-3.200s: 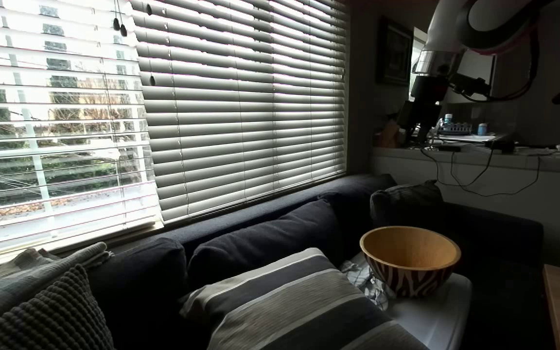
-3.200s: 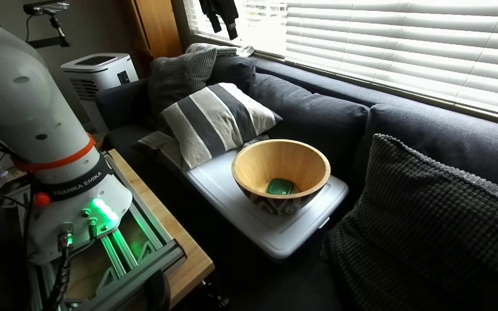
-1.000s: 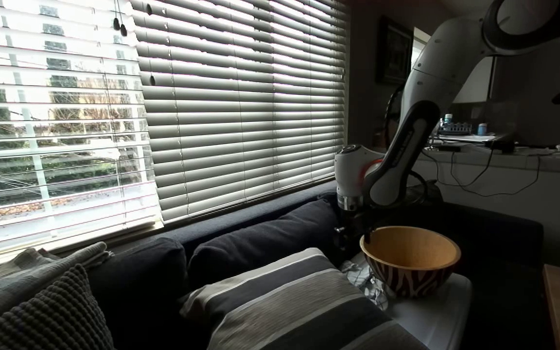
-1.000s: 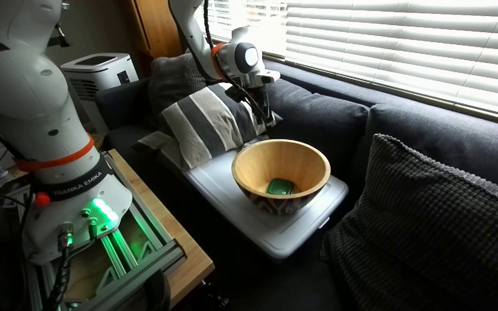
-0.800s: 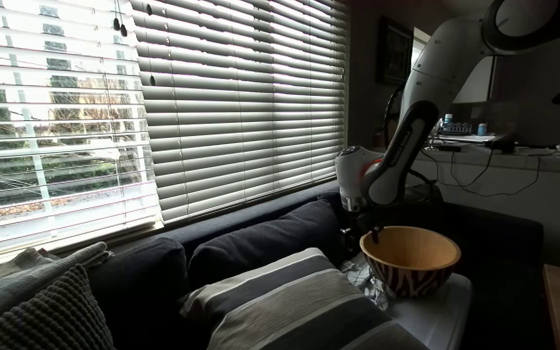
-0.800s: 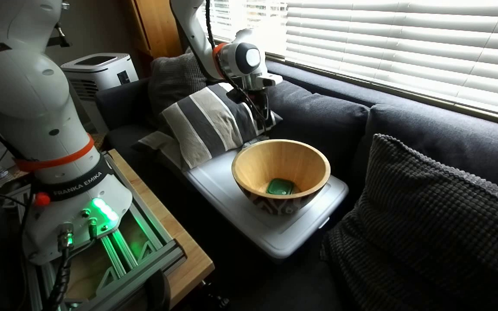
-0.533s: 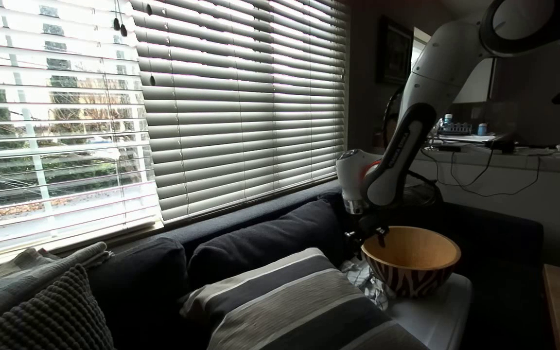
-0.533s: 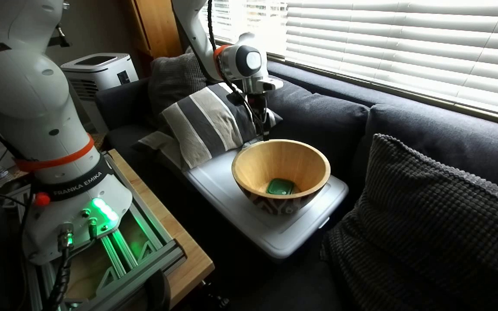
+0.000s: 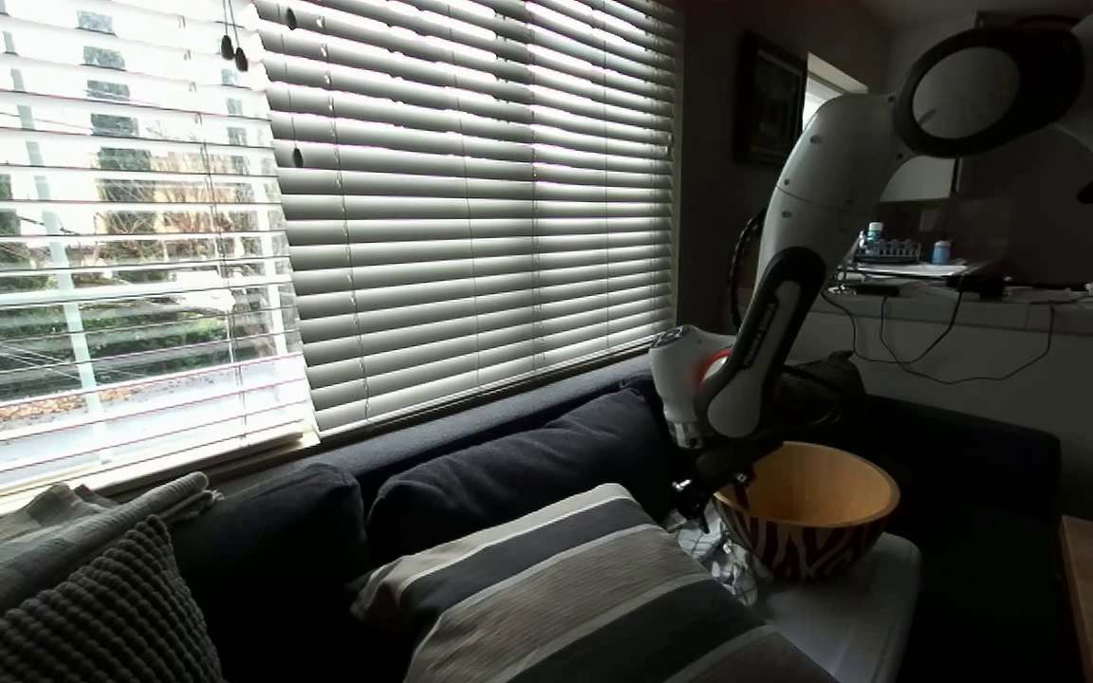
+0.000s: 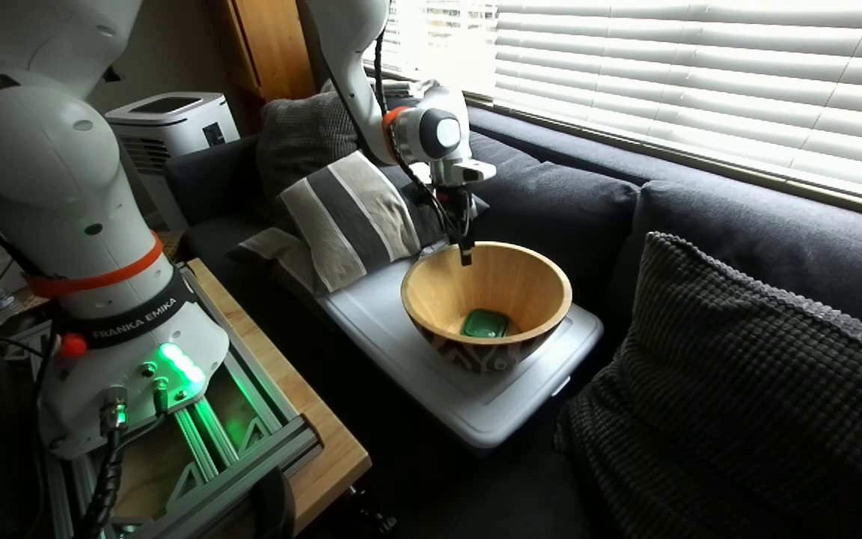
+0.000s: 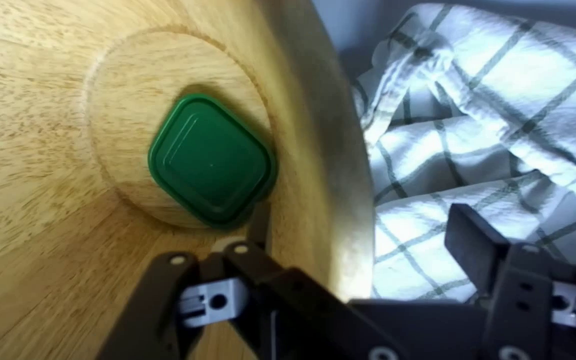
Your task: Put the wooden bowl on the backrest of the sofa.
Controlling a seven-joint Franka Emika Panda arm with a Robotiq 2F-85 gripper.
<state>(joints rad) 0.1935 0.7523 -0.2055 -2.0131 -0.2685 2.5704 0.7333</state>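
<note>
The wooden bowl [image 9: 822, 489] stands upright on a grey-white bin lid; it shows in both exterior views [image 10: 524, 288]. A green square-shaped item [image 11: 213, 160] lies on its bottom. My gripper [image 11: 368, 235] is open and straddles the bowl's rim: one finger is inside the wall, the other outside over a checked cloth. Gaps show between the fingers and the wall. In the exterior views the gripper is at the rim's side near the striped cushion [image 10: 466, 254]. The backrest of the sofa [image 10: 573, 150] runs behind the cushions along the window; it also shows here [image 9: 509, 403].
The striped cushion [image 9: 565, 579] lies beside the bowl. The bin lid [image 10: 468, 408] carries the bowl. The checked cloth [image 11: 468, 190] is crumpled against the bowl's outside. A dark knit cushion [image 10: 745, 382] leans on the sofa. Window blinds [image 9: 490, 218] rise directly behind the backrest.
The arm has come from far off to the bowl. Over the last second the gripper has lowered, and one finger has gone down inside the rim. The bowl has not moved.
</note>
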